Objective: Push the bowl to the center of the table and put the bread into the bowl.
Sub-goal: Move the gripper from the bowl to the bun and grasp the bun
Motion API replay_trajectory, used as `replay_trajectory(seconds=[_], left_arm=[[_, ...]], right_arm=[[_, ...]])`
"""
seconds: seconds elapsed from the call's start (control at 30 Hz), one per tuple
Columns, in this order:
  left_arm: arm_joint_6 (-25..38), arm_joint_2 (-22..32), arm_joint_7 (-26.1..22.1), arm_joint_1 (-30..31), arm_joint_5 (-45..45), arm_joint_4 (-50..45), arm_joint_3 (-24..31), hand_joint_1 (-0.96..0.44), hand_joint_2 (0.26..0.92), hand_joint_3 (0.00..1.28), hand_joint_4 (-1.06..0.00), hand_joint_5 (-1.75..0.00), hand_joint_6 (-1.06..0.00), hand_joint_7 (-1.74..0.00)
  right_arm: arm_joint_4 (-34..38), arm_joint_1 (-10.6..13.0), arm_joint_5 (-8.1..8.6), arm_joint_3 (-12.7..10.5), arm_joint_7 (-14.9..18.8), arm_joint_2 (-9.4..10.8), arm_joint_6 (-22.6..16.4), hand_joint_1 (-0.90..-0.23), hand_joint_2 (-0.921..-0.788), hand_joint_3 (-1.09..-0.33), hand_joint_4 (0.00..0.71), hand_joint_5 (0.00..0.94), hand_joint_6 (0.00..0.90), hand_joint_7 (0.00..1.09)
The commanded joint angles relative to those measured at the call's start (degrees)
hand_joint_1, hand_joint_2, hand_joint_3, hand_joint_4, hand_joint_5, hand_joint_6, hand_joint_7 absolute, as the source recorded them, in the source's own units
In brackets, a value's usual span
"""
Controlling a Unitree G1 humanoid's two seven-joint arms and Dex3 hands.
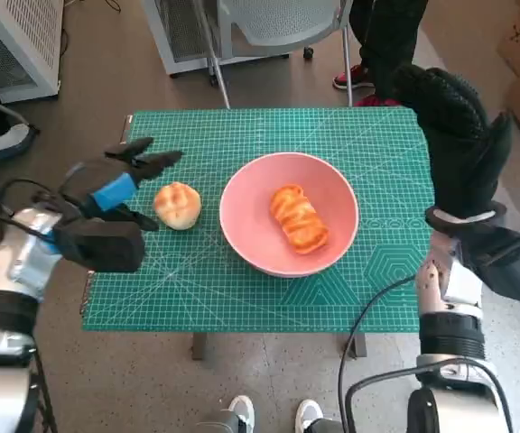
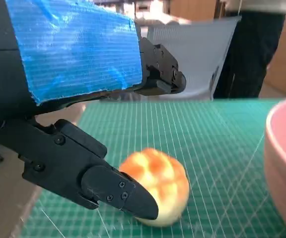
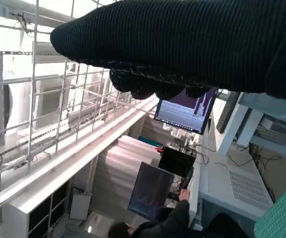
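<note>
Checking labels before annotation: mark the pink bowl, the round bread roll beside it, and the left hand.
pink bowl (image 1: pixel 242 230): head view, bare inner wall near its left rim.
round bread roll (image 1: pixel 178 205): head view, middle of its top crust.
left hand (image 1: pixel 114 192): head view, blue-taped back.

A brown floor (image 1: pixel 88 81) surrounds the surface (image 1: pixel 242 298), which is covered by a green gridded cutting mat. At twelve o'clock stands a grey mesh chair (image 1: pixel 278 23); beside it, at one o'clock, a person's dark legs (image 1: pixel 382 41) and red shoes. The right wrist view shows white wire shelving (image 3: pixel 38 99), lit monitors (image 3: pixel 182 111) and a seated person (image 3: pixel 168 225).
</note>
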Motion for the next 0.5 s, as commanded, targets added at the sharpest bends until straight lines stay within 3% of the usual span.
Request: replay_trajectory(seconds=[0.03,0.5], left_arm=[[1.0,-1.8,1.8,-3.2,1.7,4.3,-2.2,-0.49,0.763,0.0,-0.17,0.0,-0.37,-0.02],[5.2,-8.5,3.2,-6.4,1.6,15.2,-5.3,-0.35,0.754,0.0,-0.16,0.0,-0.35,0.0]], right_arm=[[-0.1,1.0,-0.1,0.2,0.4,0.2,0.1,-0.523,-0.921,-0.456,0.328,0.0,0.469,0.01],[-4.2,3.3,-0.09,0.2,-0.2,-0.4,1.7,-0.507,-0.921,-0.459,0.33,0.001,0.469,0.01]])
